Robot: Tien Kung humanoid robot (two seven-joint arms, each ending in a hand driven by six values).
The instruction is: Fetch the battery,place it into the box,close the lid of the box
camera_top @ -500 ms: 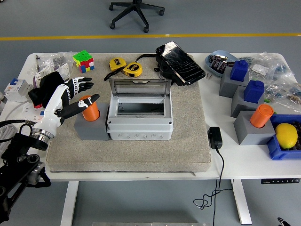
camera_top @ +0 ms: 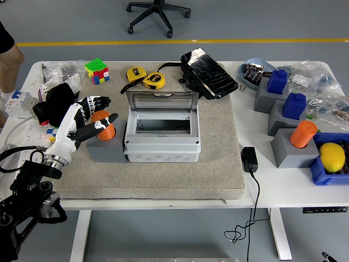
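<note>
Left hand (camera_top: pixel 90 117): fingers newly wrapping orange battery (camera_top: pixel 103 126), previously just beside; grasp forming, 1 open-lidded box (camera_top: pixel 162 134) awaiting.

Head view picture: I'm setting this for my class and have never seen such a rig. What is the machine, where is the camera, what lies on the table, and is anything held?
The camera sits high on a humanoid robot, looking down over a white table. Its black left arm enters from the lower left, ending in a five-fingered left hand. The right arm is out of view.

On a beige mat stands a grey box, its clear lid raised. Beside it an orange battery stands in a grey holder. The hand's fingers reach around the battery; whether it grips firmly is unclear.

Also there: a Rubik's cube, yellow tape measures, and a lemon. A person stands at the far left edge.
</note>
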